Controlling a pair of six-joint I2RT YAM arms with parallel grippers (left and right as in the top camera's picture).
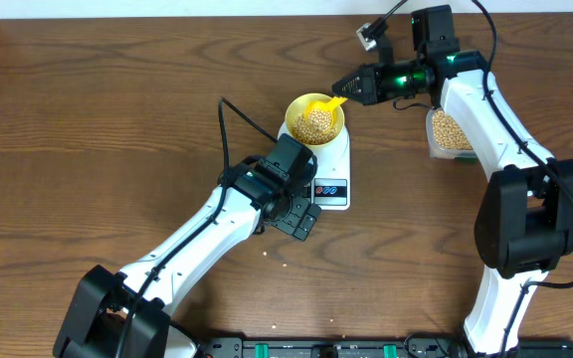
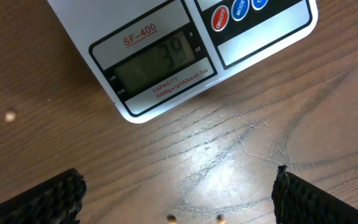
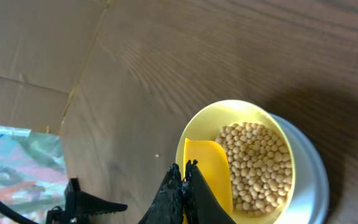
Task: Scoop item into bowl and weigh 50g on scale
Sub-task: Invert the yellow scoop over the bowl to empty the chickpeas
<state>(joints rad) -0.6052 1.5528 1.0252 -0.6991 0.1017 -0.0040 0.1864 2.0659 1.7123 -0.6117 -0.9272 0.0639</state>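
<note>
A brown wooden table [image 1: 88, 119] carries everything, and the white scale [image 1: 334, 164] sits near its middle. The scale's long axis runs front to back, with the display [image 2: 157, 65] and buttons at the end nearer the robot's bases. The digits are faint and seem to read 39.

To the right of the scale, partly under the right arm, stands a clear tub [image 1: 451, 134] of the same beans. The left gripper [image 2: 179, 199] hovers just in front of the scale's display end, jaws spread wide and holding nothing.

The pale yellow bowl [image 1: 299, 104] stands on the rear half of the scale. The right gripper [image 1: 349, 88], behind and to the right of the scale, is clenched on the handle of a yellow scoop [image 3: 207, 168]. The scoop slants from that gripper down over the rim, blade inside the bowl.

Soybeans [image 3: 257, 165] fill the bowl's bottom. A few stray beans [image 2: 9, 115] lie on the wood in front of the scale.
</note>
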